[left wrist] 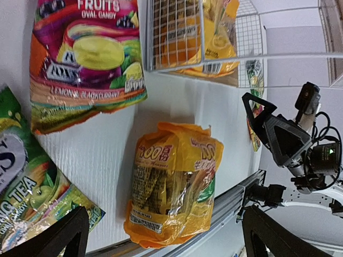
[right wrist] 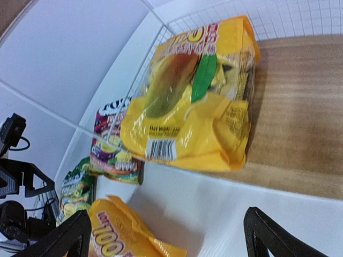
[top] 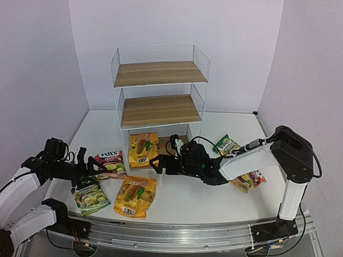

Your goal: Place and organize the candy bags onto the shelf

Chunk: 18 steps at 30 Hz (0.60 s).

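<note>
A white table [top: 182, 206] is topped by a three-tier wire shelf [top: 159, 110], set toward the rear. A yellow bag [top: 143, 150] is laid on the lowest board, its barcode end past the front edge. On the tabletop, a red bag [top: 110, 163], a green bag [top: 90, 196] and a second yellow bag [top: 136, 195] are spread at the left. Another green bag [top: 226, 144] and another red bag [top: 251, 181] are placed at the right.

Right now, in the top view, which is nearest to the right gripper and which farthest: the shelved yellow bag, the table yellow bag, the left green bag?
From the right gripper:
1. Shelved yellow bag, on the lowest tier, just beyond it.
2. Table yellow bag, toward the arm bases, slightly left.
3. Left green bag, far left, near the front edge.
</note>
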Each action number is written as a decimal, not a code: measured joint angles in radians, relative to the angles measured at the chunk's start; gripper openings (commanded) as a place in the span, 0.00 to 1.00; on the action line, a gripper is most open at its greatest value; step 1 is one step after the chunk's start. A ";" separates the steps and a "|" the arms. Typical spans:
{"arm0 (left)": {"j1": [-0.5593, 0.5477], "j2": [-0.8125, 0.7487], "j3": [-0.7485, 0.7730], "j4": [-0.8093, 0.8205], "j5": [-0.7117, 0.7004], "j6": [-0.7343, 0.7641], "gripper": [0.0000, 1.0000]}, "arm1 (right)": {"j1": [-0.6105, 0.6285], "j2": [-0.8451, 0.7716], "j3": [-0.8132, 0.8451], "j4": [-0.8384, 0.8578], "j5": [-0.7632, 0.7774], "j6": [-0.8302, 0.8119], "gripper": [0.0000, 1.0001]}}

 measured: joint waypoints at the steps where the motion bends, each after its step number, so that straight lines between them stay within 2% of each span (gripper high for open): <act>1: -0.028 0.001 -0.014 0.007 0.000 -0.012 0.99 | 0.018 -0.018 -0.016 -0.018 0.001 0.003 0.96; 7: -0.323 0.061 -0.077 0.129 -0.059 -0.125 0.96 | 0.125 -0.115 -0.077 -0.131 0.025 0.044 0.96; 9: -0.390 0.081 -0.079 0.150 -0.097 -0.149 0.94 | 0.151 -0.157 -0.111 -0.162 0.037 0.067 0.96; 13: -0.422 0.088 -0.114 0.239 -0.112 -0.183 0.87 | 0.172 -0.236 -0.164 -0.220 0.056 0.113 0.96; 18: -0.439 0.134 -0.164 0.295 -0.111 -0.197 0.85 | 0.175 -0.345 -0.220 -0.297 0.077 0.144 0.96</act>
